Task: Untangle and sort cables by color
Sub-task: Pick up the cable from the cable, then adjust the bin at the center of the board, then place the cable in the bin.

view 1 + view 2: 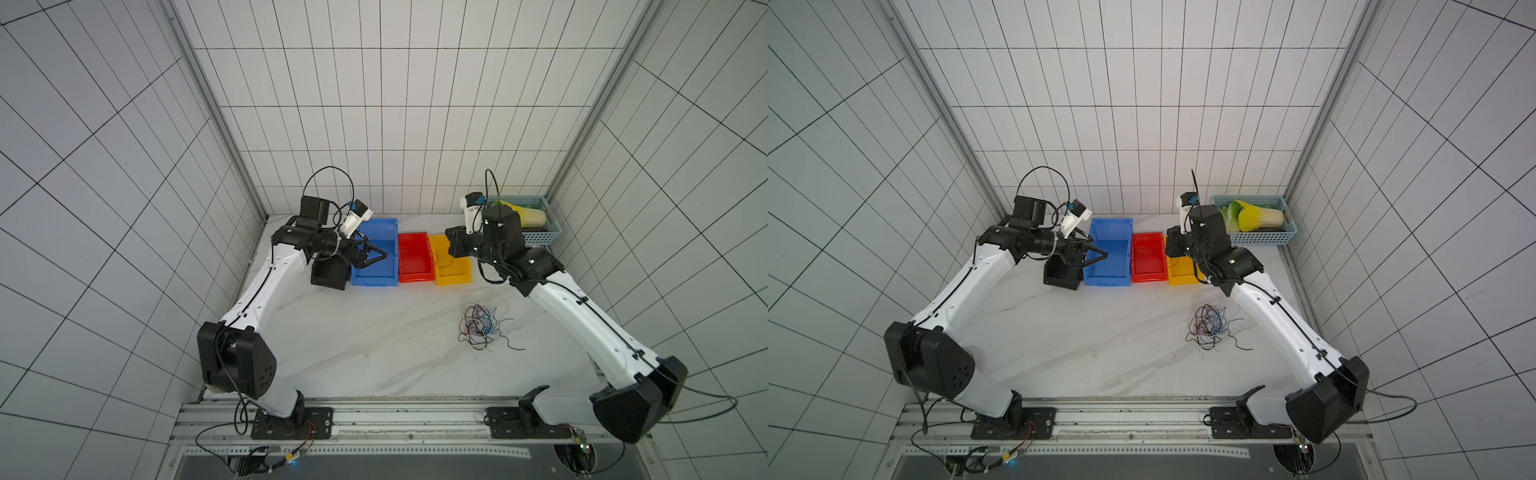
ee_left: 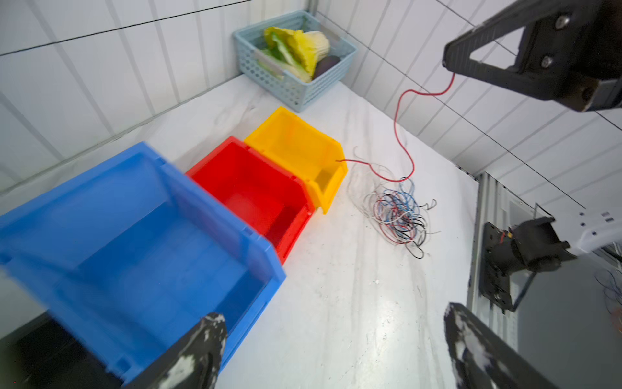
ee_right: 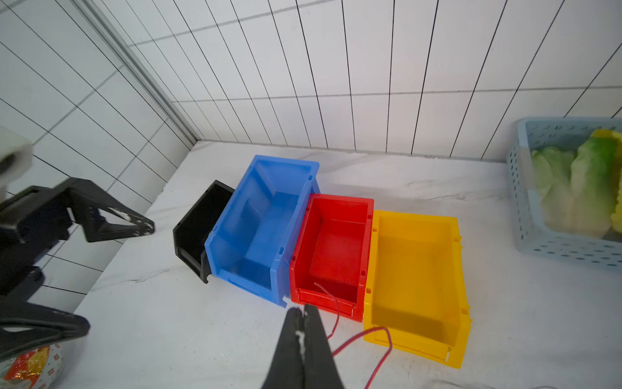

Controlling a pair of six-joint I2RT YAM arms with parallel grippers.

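Pinching a thin red wire [image 3: 356, 338], the right tool [image 3: 304, 308] hovers near the matching red plastic bin [image 3: 341, 198]; left tool [image 2: 333, 315] gapes empty.

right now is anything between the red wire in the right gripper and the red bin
Nothing visible: the right gripper holds the red wire by the front of the open red bin. Its lower part hangs free, clear of the tangle.
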